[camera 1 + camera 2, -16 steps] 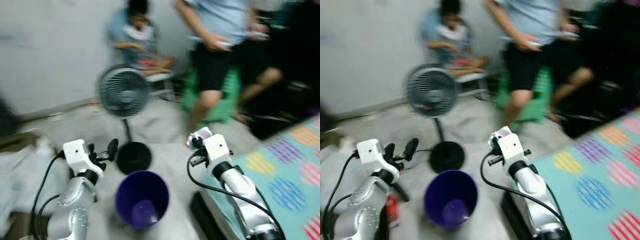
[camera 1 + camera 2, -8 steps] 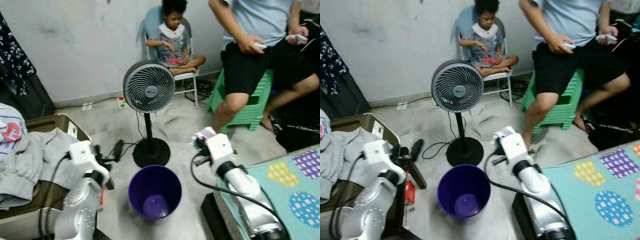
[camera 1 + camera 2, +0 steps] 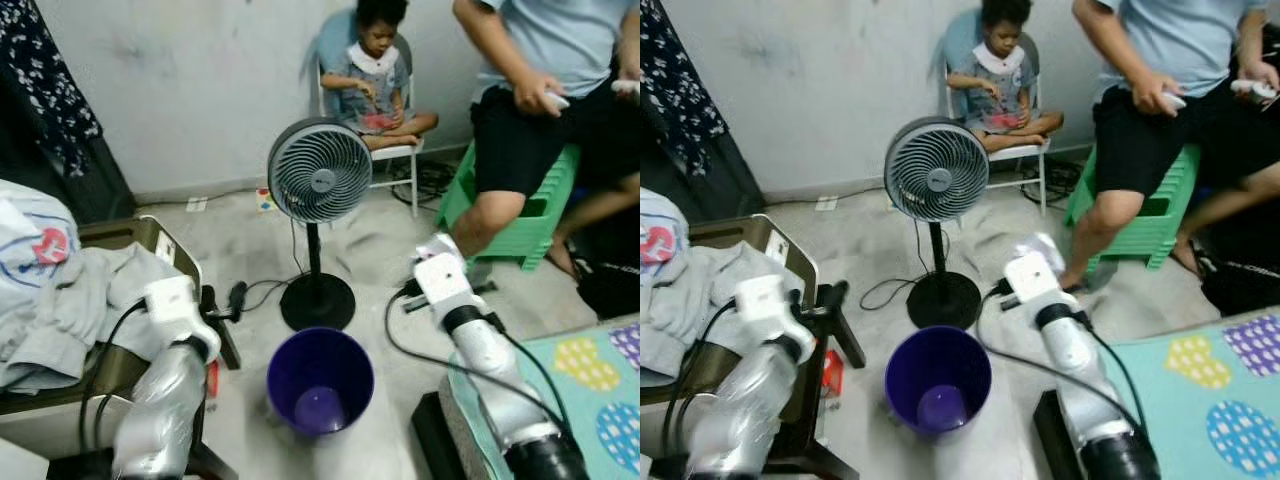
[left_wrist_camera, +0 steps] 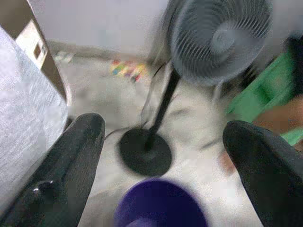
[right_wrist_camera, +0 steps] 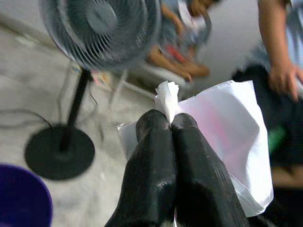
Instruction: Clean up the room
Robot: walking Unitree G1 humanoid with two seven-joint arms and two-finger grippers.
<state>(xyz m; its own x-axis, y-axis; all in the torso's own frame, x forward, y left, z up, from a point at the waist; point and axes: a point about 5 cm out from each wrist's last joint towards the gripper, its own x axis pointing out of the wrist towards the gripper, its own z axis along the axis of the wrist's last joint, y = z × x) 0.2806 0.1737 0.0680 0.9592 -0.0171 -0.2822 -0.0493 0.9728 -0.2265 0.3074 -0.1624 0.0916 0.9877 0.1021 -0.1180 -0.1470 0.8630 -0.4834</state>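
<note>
A purple bin (image 3: 320,385) stands open on the floor between my two arms, and it also appears in the left wrist view (image 4: 158,205). My right gripper (image 5: 170,120) is shut on a crumpled white paper wrapper (image 5: 227,142), held above the floor to the right of and beyond the bin. The head view shows the same wrapper (image 3: 437,244) at the tip of my right arm. My left gripper (image 4: 163,127) is open and empty, its fingers (image 3: 236,297) pointing toward the fan's base, left of the bin.
A standing fan (image 3: 315,185) rises just behind the bin, with its cable on the floor. A chair piled with grey clothes (image 3: 70,300) is at the left. A child (image 3: 378,70) sits at the wall. A person sits on a green stool (image 3: 525,215). A patterned mat (image 3: 600,400) lies at the right.
The head camera has swung, so the whole scene sits further right and is sharp now. The right gripper still holds the wrapper; both arms keep about the same pose.
</note>
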